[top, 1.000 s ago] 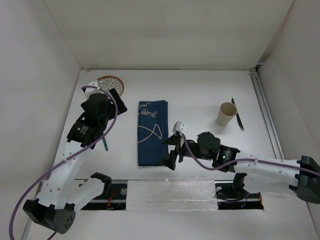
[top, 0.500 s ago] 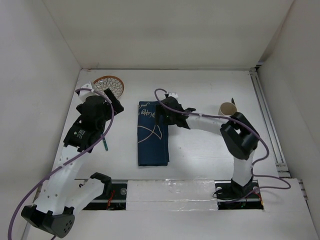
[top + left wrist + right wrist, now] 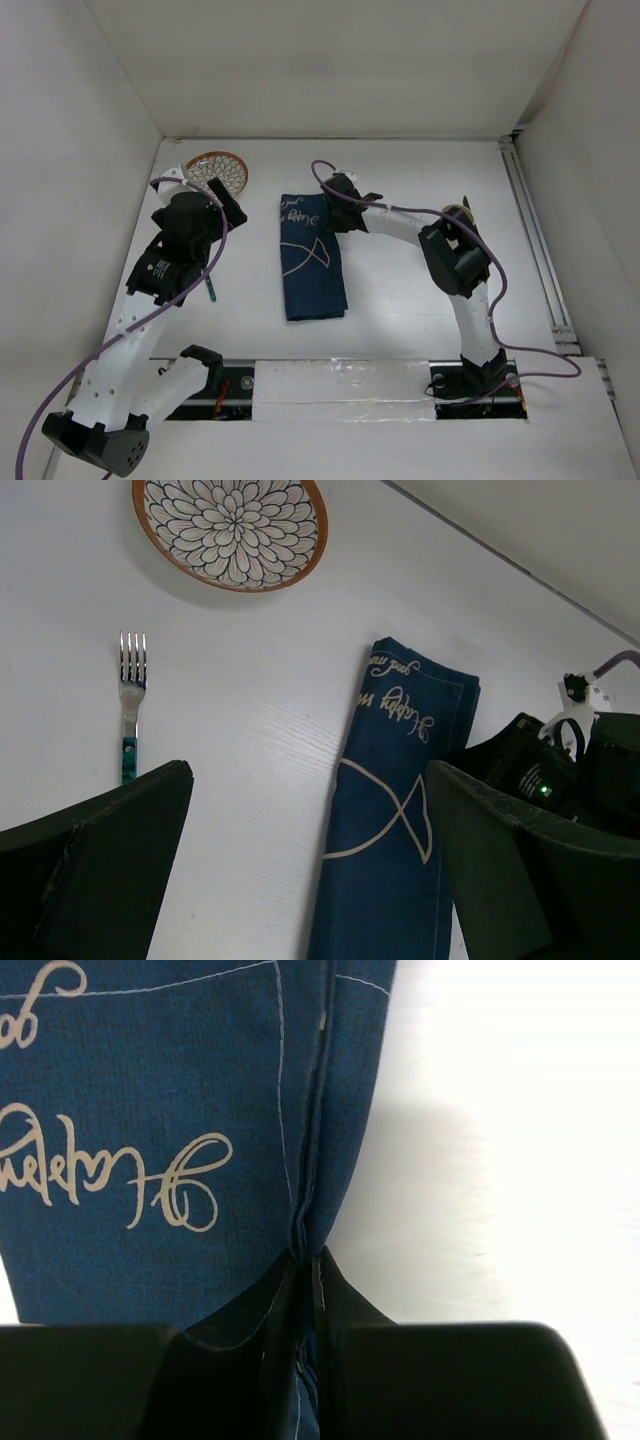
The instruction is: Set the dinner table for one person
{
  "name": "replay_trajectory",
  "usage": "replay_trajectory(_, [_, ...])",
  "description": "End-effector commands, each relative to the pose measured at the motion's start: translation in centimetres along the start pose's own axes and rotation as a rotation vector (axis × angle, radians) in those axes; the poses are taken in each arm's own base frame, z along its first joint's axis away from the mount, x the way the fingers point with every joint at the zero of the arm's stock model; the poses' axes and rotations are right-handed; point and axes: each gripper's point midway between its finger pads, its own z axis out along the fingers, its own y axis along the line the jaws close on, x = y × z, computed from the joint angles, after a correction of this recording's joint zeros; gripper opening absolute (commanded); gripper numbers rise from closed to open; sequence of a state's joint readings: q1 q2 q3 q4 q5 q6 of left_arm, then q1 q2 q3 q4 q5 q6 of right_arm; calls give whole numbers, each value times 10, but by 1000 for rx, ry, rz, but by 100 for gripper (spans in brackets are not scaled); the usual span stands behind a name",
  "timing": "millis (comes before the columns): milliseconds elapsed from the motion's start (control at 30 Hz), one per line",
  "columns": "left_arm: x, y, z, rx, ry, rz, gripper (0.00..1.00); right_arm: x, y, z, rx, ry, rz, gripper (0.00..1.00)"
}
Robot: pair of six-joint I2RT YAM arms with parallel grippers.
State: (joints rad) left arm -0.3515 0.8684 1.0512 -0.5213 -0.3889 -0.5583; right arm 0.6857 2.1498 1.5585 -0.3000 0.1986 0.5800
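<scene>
White cursive runs across the cloth [image 3: 385, 820] at its end nearer the plate [image 3: 230, 530]. I read "good" and perhaps "Happy"; the rest I cannot make out.

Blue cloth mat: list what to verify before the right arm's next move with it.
1. Right gripper shut on the blue cloth mat's right edge: ok.
2. Mat lying flat on the dinner table: ok.
3. Left gripper open, off the mat: ok.
4. Fork apart from the mat: ok.
5. Plate apart from the mat: ok.
6. Cup free of the right arm: cannot tell, the arm covers most of it.
</scene>
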Motion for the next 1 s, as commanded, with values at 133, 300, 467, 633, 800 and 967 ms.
replay_trajectory(133, [-11, -9, -8, 56, -28, -7, 100, -75, -80, -4, 217, -53, -12, 13])
replay_trajectory(300, [-4, -11, 0, 52, 2, 16, 100, -157, -115, 1, 263, -96, -74, 14])
replay_trajectory(467, [-4, -11, 0, 52, 2, 16, 100, -187, -130, 9, 170, -67, -105, 40])
replay_trajectory(633, [-2, -10, 1, 51, 2, 26, 100, -200, -121, -3, 75, -109, -118, 89])
replay_trajectory(800, [2, -13, 3, 64, 21, 29, 100, -218, -100, -68, 28, -242, -91, 93])
replay_trajectory(967, [4, -11, 3, 60, 28, 42, 100, -161, -105, -77, 42, -161, -60, 91])
